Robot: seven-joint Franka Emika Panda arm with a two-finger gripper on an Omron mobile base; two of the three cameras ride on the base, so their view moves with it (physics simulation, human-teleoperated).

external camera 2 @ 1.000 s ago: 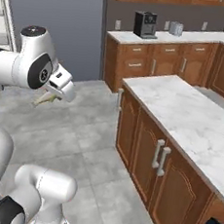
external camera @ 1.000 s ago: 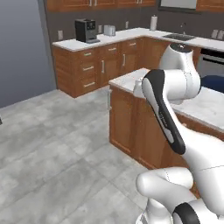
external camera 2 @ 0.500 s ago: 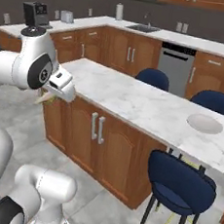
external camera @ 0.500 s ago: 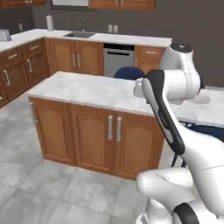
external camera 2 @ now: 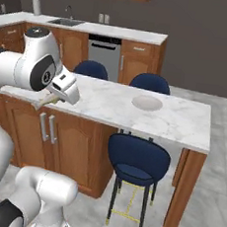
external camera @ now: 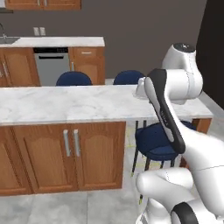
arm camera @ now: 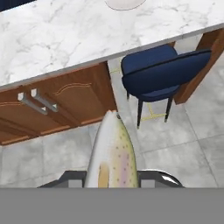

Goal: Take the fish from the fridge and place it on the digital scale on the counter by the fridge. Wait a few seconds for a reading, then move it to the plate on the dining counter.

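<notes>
Right base view shows the long marble surface (external camera 2: 174, 119) of the island, brown cabinet doors (external camera 2: 44, 128) under it and blue stools (external camera 2: 136, 160) around it. A pale plate (external camera 2: 147, 103) lies on the marble toward its far end. The arm's fingers (external camera 2: 46, 100) hang short of the near edge, clenched around the fish (arm camera: 112, 157), which in the hand view juts forward above the floor (arm camera: 166, 131).
</notes>
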